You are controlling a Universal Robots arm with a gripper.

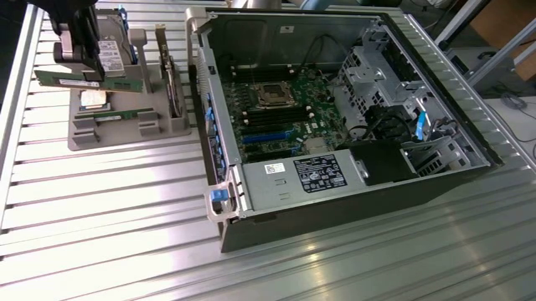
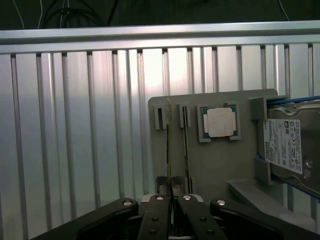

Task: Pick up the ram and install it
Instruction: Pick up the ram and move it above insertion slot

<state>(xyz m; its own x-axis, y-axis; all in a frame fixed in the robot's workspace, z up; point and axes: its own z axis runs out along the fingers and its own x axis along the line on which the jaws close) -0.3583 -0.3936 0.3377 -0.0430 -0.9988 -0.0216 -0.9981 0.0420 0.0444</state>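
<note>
The gripper is clamped on the ram, with its jaws pressed on the two flat faces near the middle. This probably keeps the stick level and its long edge free. The ram hangs just above the grey holder, at the exterior view's left, well apart from the open case. The case lies on its side, so the board faces up. All stands on a ribbed metal table. Behind it the room is dark, with cables.

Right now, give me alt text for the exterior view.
The gripper holds the green ram above a grey parts holder at the exterior view's left. An open computer case lies beside it on a ribbed metal table.
</note>
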